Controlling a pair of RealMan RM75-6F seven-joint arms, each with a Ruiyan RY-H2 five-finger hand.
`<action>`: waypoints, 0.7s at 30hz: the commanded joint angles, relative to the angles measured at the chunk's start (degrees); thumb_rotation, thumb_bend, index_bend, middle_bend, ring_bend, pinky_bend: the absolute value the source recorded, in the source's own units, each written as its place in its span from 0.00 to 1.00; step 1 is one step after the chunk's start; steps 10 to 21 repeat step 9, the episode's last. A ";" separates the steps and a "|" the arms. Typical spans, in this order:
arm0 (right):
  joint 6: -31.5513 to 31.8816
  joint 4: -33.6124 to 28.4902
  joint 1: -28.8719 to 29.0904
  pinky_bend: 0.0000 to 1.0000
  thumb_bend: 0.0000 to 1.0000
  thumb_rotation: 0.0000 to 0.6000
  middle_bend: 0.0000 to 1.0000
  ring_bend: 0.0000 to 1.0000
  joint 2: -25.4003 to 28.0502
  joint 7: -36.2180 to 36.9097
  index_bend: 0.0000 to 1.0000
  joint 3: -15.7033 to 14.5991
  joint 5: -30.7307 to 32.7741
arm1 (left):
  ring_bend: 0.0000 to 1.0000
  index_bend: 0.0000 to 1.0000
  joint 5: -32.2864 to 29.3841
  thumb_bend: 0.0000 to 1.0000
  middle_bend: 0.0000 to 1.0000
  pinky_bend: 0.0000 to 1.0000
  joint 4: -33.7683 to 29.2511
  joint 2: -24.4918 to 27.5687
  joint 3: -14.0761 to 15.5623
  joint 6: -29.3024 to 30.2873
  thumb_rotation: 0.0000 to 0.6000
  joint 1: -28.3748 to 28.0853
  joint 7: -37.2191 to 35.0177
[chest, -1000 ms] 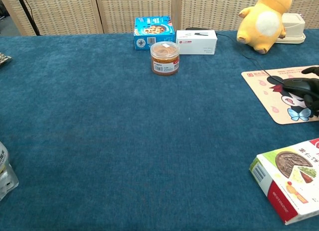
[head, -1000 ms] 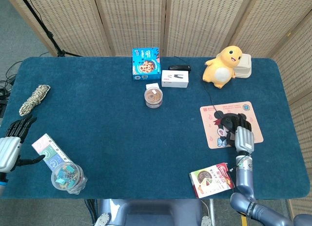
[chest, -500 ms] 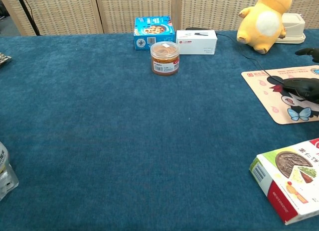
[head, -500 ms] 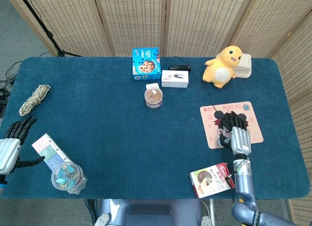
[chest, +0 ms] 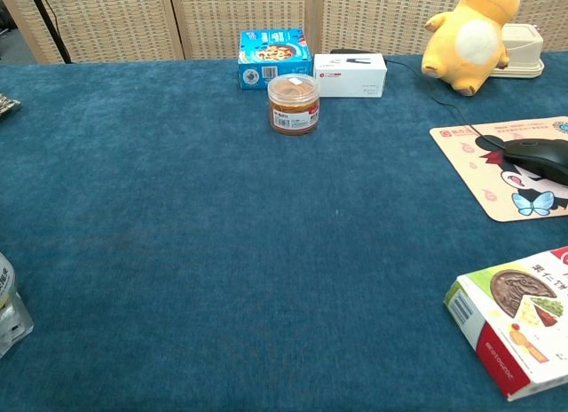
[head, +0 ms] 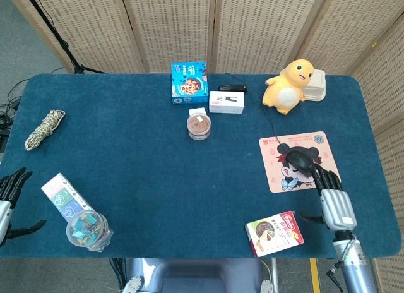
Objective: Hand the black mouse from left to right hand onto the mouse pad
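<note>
black computer mouse (head: 302, 158) lies on the pink cartoon-printed mouse pad (head: 319, 141), free of both hands. right hand (head: 333, 203), at its 5 o'clock, spread and empty; left hand (head: 7, 198) spread at the blue worktop's (head: 139, 160) 8 o'clock edge.

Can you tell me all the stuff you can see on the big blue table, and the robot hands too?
black mouse: 1, black, on the mouse pad, cable running back toward the toy
mouse pad: 1, pink with a cartoon, right side of the table
plush toy: 1, yellow, far right
pale container: 1, cream, behind the toy
cookie box: 1, blue, far middle
small box: 1, white, right of the blue box
jar: 1, brown contents, in front of those boxes
rope bundle: 1, beige, far left
card pack: 1, pastel, near left
clip tub: 1, clear, near left
food box: 1, red and white, near right
left robot hand: 1, black and silver, left edge, open
right robot hand: 1, same colours, beside the pad, open
</note>
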 commanded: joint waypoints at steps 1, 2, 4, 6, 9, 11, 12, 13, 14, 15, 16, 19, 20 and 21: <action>3.45 -0.07 -3.08 0.00 0.00 1.00 0.00 0.00 2.75 3.36 0.00 -3.34 -4.75 | 0.00 0.00 0.70 0.03 0.00 0.00 2.44 -1.01 0.99 2.36 1.00 2.04 -1.14; 4.08 0.24 -3.54 0.00 0.00 1.00 0.00 0.00 3.16 4.06 0.00 -3.84 -5.74 | 0.00 0.00 0.79 0.03 0.00 0.00 3.19 -1.33 1.08 2.89 1.00 2.45 -1.48; 6.01 1.01 -4.79 0.00 0.00 1.00 0.00 0.00 3.92 5.18 0.00 -4.96 -8.16 | 0.00 0.00 0.87 0.03 0.00 0.00 4.98 -1.97 1.31 3.81 1.00 3.35 -2.15; 7.52 1.48 -5.65 0.00 0.00 1.00 0.00 0.00 4.12 5.42 0.00 -5.52 -9.70 | 0.00 0.00 1.49 0.03 0.00 0.00 6.06 -2.28 1.24 5.03 1.00 3.84 -2.68; 9.22 2.12 -6.63 0.00 0.00 1.00 0.00 0.00 4.03 5.81 0.00 -5.95 -11.31 | 0.00 0.00 1.76 0.03 0.00 0.00 7.32 -2.66 1.03 5.85 1.00 4.24 -3.62; 9.22 2.12 -6.63 0.00 0.00 1.00 0.00 0.00 4.03 5.81 0.00 -5.95 -11.31 | 0.00 0.00 1.76 0.03 0.00 0.00 7.32 -2.66 1.03 5.85 1.00 4.24 -3.62; 9.22 2.12 -6.63 0.00 0.00 1.00 0.00 0.00 4.03 5.81 0.00 -5.95 -11.31 | 0.00 0.00 1.76 0.03 0.00 0.00 7.32 -2.66 1.03 5.85 1.00 4.24 -3.62; 9.22 2.12 -6.63 0.00 0.00 1.00 0.00 0.00 4.03 5.81 0.00 -5.95 -11.31 | 0.00 0.00 1.76 0.03 0.00 0.00 7.32 -2.66 1.03 5.85 1.00 4.24 -3.62; 9.22 2.12 -6.63 0.00 0.00 1.00 0.00 0.00 4.03 5.81 0.00 -5.95 -11.31 | 0.00 0.00 1.76 0.03 0.00 0.00 7.32 -2.66 1.03 5.85 1.00 4.24 -3.62; 9.22 2.12 -6.63 0.00 0.00 1.00 0.00 0.00 4.03 5.81 0.00 -5.95 -11.31 | 0.00 0.00 1.76 0.03 0.00 0.00 7.32 -2.66 1.03 5.85 1.00 4.24 -3.62; 9.22 2.12 -6.63 0.00 0.00 1.00 0.00 0.00 4.03 5.81 0.00 -5.95 -11.31 | 0.00 0.00 1.76 0.03 0.00 0.00 7.32 -2.66 1.03 5.85 1.00 4.24 -3.62; 9.22 2.12 -6.63 0.00 0.00 1.00 0.00 0.00 4.03 5.81 0.00 -5.95 -11.31 | 0.00 0.00 1.76 0.03 0.00 0.00 7.32 -2.66 1.03 5.85 1.00 4.24 -3.62; 9.22 2.12 -6.63 0.00 0.00 1.00 0.00 0.00 4.03 5.81 0.00 -5.95 -11.31 | 0.00 0.00 1.76 0.03 0.00 0.00 7.32 -2.66 1.03 5.85 1.00 4.24 -3.62; 9.22 2.12 -6.63 0.00 0.00 1.00 0.00 0.00 4.03 5.81 0.00 -5.95 -11.31 | 0.00 0.00 1.76 0.03 0.00 0.00 7.32 -2.66 1.03 5.85 1.00 4.24 -3.62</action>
